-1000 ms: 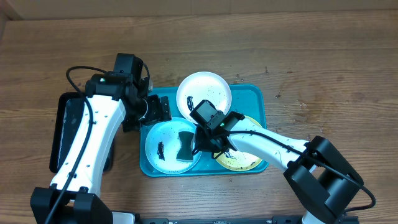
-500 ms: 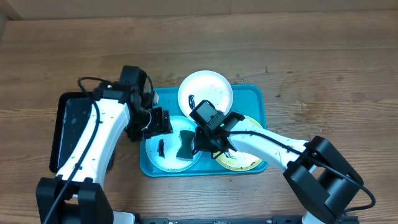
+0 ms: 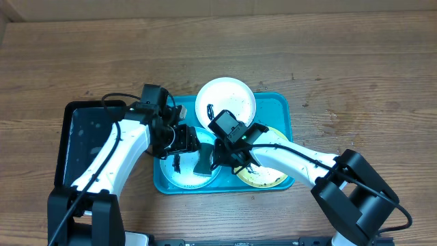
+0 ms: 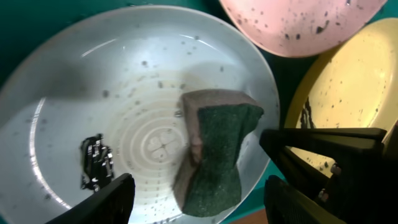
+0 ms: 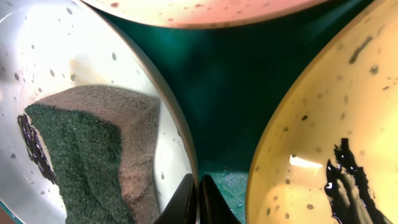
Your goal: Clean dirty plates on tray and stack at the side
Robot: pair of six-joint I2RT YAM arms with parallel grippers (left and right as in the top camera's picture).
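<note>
The light blue plate (image 3: 181,176) lies at the front left of the blue tray (image 3: 276,106), with a dark smear and a green-and-brown sponge (image 3: 203,161) on it. The white plate (image 3: 225,101) lies at the back and the yellow-green plate (image 3: 265,172), with a dark smear, at the front right. My left gripper (image 3: 188,142) hovers open over the light blue plate (image 4: 143,87), above the sponge (image 4: 217,149). My right gripper (image 5: 199,198) is shut on the right rim of the light blue plate (image 5: 74,56), between it and the yellow-green plate (image 5: 336,118).
A smaller black tray (image 3: 85,147) lies left of the blue tray, under my left arm. Bare wooden table surrounds both trays. The three plates sit close together, with a narrow strip of tray floor (image 5: 230,81) between them.
My left arm has swung right and forward, bringing its open gripper from the tray's left edge over the light blue plate. My right gripper, the plates and the sponge have not moved.
</note>
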